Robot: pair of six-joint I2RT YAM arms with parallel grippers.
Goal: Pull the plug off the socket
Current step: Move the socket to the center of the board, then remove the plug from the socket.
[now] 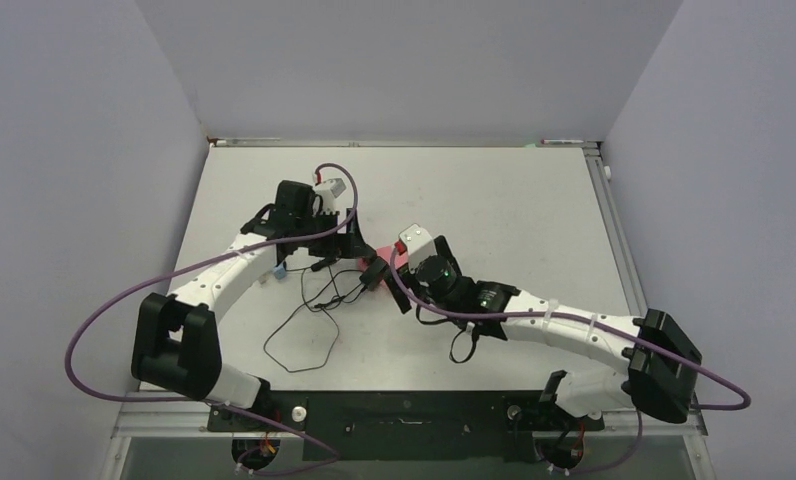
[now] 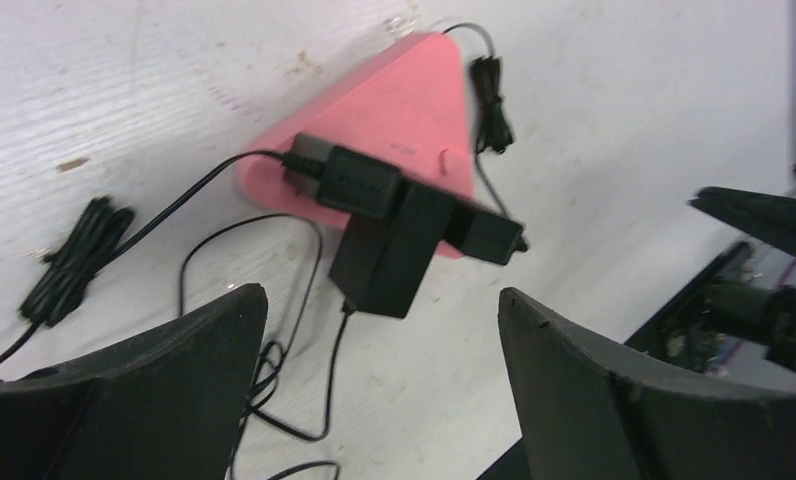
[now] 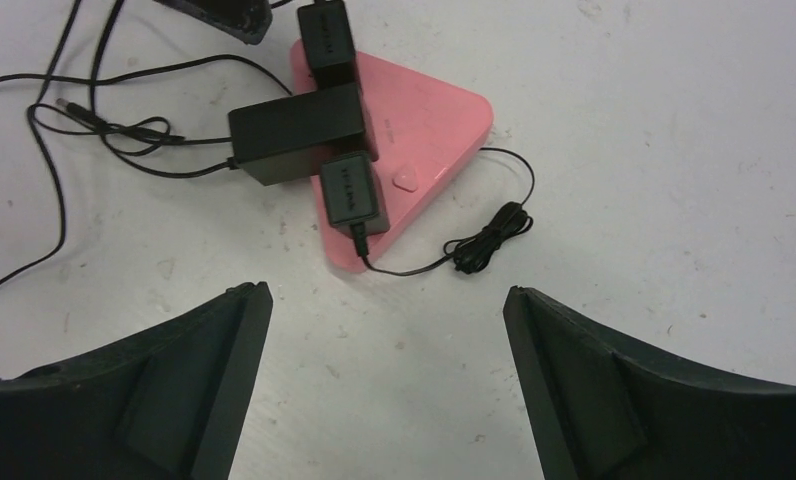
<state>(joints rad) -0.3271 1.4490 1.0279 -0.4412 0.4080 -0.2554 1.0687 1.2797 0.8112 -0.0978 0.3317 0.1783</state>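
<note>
The pink triangular socket point(image 3: 429, 125) lies mid-table point(image 1: 389, 253). Three black plugs sit on it. A large block plug point(image 3: 299, 132) overhangs one edge point(image 2: 389, 255); whether its pins are seated I cannot tell. Two smaller plugs point(image 3: 350, 190) point(image 3: 324, 35) flank it, and both show in the left wrist view point(image 2: 349, 180) point(image 2: 486, 236). My left gripper point(image 2: 384, 300) hovers open just short of the large plug, with nothing between its fingers point(image 2: 574, 370). On the opposite side my right gripper point(image 3: 387, 295) stands open and empty above bare table, a short way from the socket.
Thin black cables trail from the plugs: a bundled coil point(image 3: 489, 240) beside the socket, another coil point(image 2: 74, 260), and loose loops point(image 1: 304, 330) toward the near edge. A tip of the left gripper point(image 3: 224, 15) shows beyond the socket. Grey walls enclose the table.
</note>
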